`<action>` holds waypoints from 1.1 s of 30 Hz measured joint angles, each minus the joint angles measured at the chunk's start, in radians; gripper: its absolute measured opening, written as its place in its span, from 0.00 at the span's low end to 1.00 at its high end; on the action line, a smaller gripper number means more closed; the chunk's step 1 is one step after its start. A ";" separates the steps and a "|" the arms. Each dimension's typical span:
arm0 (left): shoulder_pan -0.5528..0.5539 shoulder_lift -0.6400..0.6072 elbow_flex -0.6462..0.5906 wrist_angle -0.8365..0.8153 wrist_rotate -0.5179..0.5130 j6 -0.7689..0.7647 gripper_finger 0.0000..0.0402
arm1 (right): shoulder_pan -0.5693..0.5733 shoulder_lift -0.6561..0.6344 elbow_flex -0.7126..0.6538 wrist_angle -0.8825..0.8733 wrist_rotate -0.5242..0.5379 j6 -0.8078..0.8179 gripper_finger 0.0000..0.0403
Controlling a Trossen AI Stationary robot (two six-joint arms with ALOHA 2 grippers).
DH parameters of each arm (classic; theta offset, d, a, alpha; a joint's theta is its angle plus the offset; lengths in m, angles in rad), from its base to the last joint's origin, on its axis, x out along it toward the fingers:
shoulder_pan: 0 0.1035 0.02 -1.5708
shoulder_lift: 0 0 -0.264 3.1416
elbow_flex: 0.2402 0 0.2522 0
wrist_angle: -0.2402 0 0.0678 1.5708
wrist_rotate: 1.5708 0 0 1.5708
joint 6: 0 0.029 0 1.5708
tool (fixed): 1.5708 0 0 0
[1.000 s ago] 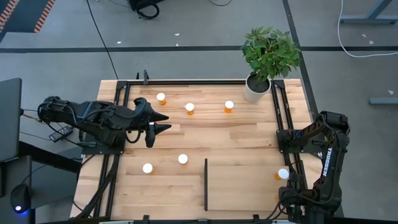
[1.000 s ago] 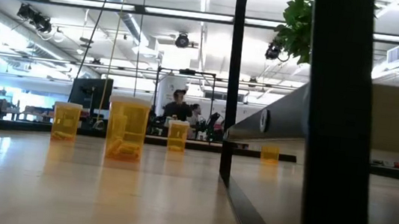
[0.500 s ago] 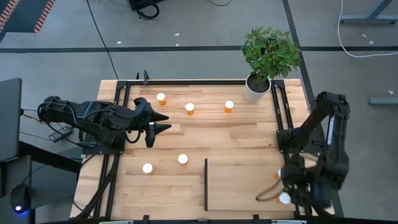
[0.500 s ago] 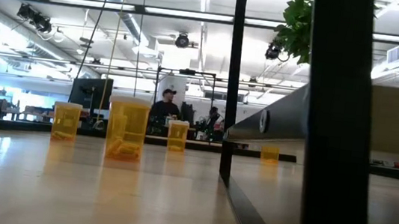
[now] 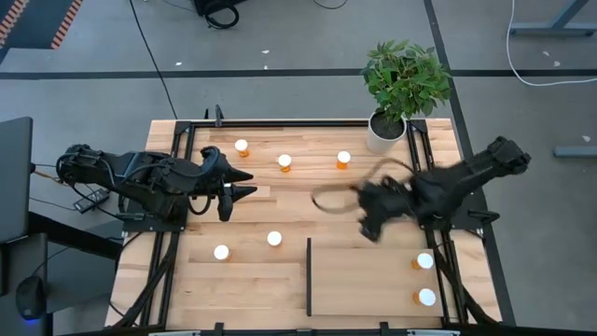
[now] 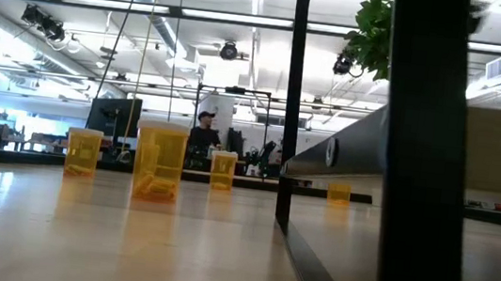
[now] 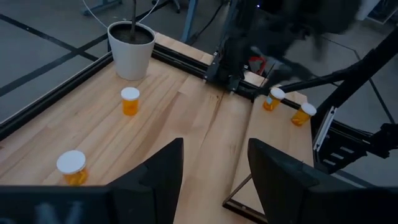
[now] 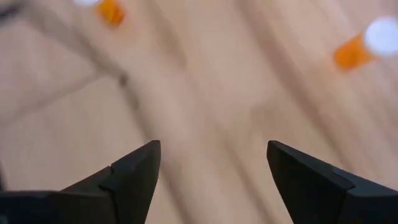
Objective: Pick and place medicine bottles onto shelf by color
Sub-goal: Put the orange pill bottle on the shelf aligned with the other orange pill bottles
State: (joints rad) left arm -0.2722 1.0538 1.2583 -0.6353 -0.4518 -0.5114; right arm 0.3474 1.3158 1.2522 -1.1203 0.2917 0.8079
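Seven medicine bottles with white caps show in the high view. Three stand in a far row [image 5: 242,147], [image 5: 284,162], [image 5: 343,160], and two nearer on the planks [image 5: 274,239], [image 5: 221,252]. Two more [image 5: 424,261], [image 5: 426,298] stand upright on the shelf [image 5: 368,280], near its right side. The bodies that show are orange. My left gripper [image 5: 241,189] [image 7: 216,149] is open and empty at the table's left. My right gripper [image 5: 367,227] [image 8: 214,146] is open and empty over the middle, just beyond the shelf's far edge, blurred by motion.
A white plant pot [image 5: 381,135] with a green plant stands at the far right corner. The shelf's black strip [image 5: 309,275] runs near to far beside the two nearer bottles. Black frame rails [image 5: 177,168] line the table's sides. A person [image 6: 202,133] shows far off in the room.
My right arm has swung fast from the table's near right corner, where it hung over the bottles on the shelf, toward the far left, to the table's middle. The near bottle on the shelf now stands free of it. My left arm has kept still.
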 joint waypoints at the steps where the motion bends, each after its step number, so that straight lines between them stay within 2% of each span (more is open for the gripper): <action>1: 0.000 0.000 0.000 0.000 0.000 0.000 0.47 | -0.058 0.012 0.000 0.031 -0.009 -0.044 0.74; 6: 0.000 0.000 0.000 0.000 0.000 0.007 0.47 | -0.328 0.114 0.000 0.128 -0.054 -0.208 0.74; 9: 0.000 0.000 0.000 0.000 0.000 0.011 0.47 | -0.464 0.183 0.000 0.147 -0.065 -0.218 0.75; 15: 0.000 0.000 0.000 0.000 0.000 0.007 0.50 | -0.660 0.264 0.000 0.198 -0.184 -0.255 0.81; 23: 0.000 0.000 0.000 0.000 0.000 0.007 0.56 | -0.755 0.320 0.000 0.245 -0.192 -0.263 0.89; 33: 0.000 0.000 0.000 0.000 0.000 0.007 0.57 | -0.773 0.417 0.000 0.262 -0.203 -0.230 0.89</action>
State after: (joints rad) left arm -0.2725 1.0538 1.2587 -0.6354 -0.4519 -0.5045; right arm -0.4259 1.7333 1.2526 -0.8579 0.0887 0.5774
